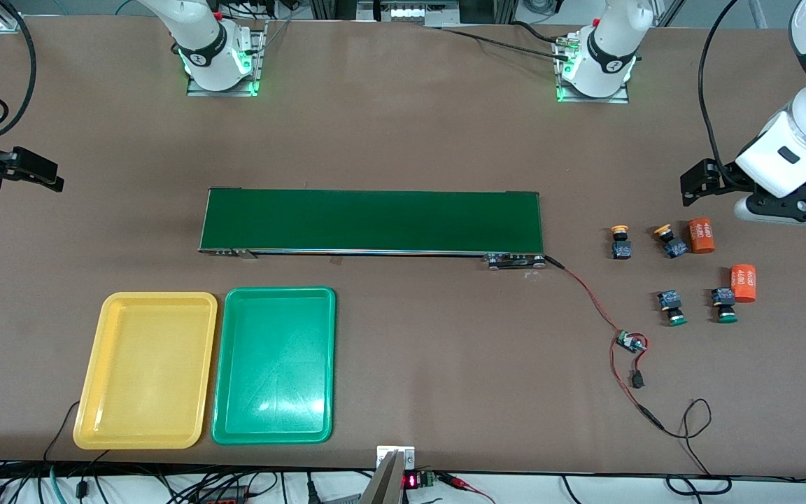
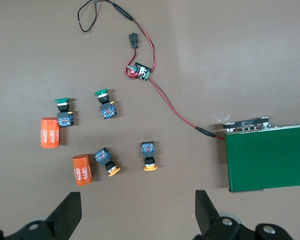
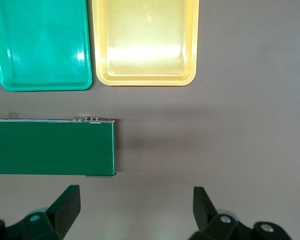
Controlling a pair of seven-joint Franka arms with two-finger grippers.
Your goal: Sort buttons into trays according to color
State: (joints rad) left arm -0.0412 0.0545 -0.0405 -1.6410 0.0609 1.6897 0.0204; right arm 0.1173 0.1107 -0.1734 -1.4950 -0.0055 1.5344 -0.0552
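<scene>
Two end effectors, left [image 2: 135, 212] and right [image 3: 135, 207], fingers wide apart, both empty.

The yellow tray [image 1: 145, 369] and green tray [image 1: 274, 365] looked like smooth, glossy plastic — both threw back bright glare. The table [image 1: 403, 140] was matt brown, faintly scuffed. The conveyor belt [image 1: 372, 220] had a flat, dull green surface with shiny metal ends — the orange cylinders [image 1: 701, 235] looked matt.

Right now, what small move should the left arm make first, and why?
Probably lower the open left gripper toward the nearest yellow-capped button: all four buttons lie on the table at its end, none is held, and the yellow tray and green tray hold nothing.
</scene>
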